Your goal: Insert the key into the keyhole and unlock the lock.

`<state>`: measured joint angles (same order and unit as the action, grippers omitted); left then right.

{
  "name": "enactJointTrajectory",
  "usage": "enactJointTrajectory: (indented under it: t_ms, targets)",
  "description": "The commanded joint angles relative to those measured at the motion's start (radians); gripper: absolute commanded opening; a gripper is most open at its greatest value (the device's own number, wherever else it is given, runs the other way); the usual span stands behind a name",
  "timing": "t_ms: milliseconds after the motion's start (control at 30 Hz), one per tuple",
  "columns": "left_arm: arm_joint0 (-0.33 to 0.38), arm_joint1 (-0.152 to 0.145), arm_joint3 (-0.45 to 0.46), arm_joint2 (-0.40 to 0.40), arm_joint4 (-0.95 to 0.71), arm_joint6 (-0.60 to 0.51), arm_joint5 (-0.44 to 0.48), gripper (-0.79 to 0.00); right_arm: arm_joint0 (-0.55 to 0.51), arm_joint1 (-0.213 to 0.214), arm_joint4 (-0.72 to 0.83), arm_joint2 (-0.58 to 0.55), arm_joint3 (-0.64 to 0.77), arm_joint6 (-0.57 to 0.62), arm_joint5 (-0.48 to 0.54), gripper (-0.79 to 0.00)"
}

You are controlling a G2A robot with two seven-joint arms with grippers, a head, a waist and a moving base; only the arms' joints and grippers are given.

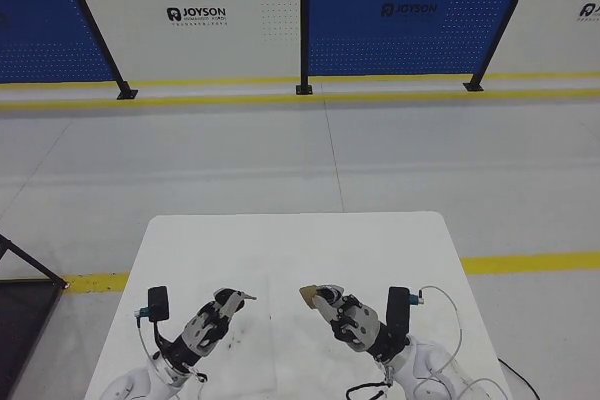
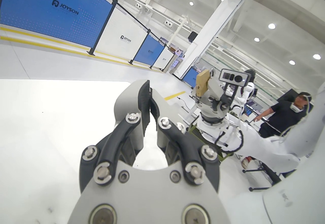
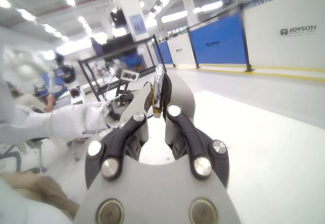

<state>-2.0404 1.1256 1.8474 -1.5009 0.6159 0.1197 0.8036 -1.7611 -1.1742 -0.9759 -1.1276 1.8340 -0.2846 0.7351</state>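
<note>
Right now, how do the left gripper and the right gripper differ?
The right gripper is shut on the brass lock; the left gripper is shut with its pads meeting and nothing plain between them. The right gripper's fingers have the lock between them; the left gripper's touch. Both hang above the white table, tips turned toward each other.
</note>
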Motion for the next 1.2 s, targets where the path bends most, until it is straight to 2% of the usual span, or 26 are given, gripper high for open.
enactJointTrajectory:
  t_ms: [0,300,400,467,500,533,733,900,1167]
  targets:
    - [0.000,0.000,0.000,0.000,0.001,0.003,0.000,-0.785,0.000,0.000,-0.001,0.000,0.000,-0.001,-0.001,-0.785]
    - [0.000,0.000,0.000,0.000,0.001,0.003,0.000,-0.785,0.000,0.000,-0.001,0.000,0.000,-0.001,-0.001,-0.785]
    - [0.016,0.004,0.016,0.021,-0.009,0.011,-0.029,-0.785,0.013,-0.006,0.050,0.029,-0.010,0.002,-0.019,-0.785]
    - [0.026,0.011,0.016,0.051,-0.044,0.079,-0.008,-0.785,0.024,-0.013,0.096,0.051,-0.035,-0.036,-0.027,-0.785]
    - [0.029,0.015,0.008,0.070,-0.058,0.110,0.009,-0.785,0.031,-0.018,0.078,0.058,-0.041,-0.065,-0.064,-0.785]
    - [0.031,0.020,0.000,0.094,-0.088,0.144,0.040,-0.785,0.031,-0.023,0.080,0.087,-0.048,-0.096,-0.059,-0.785]
    - [0.053,0.040,-0.071,0.191,-0.162,0.273,0.209,-0.785,0.087,-0.056,0.169,0.197,-0.152,-0.267,0.044,-0.785]
    - [0.068,0.055,-0.066,0.264,-0.145,0.388,0.209,-0.785,0.117,-0.086,0.108,0.264,-0.192,-0.434,0.032,-0.785]
    - [0.117,0.072,-0.122,0.362,0.040,0.604,0.209,-0.785,0.157,-0.116,0.067,0.332,-0.270,-0.528,0.023,-0.785]
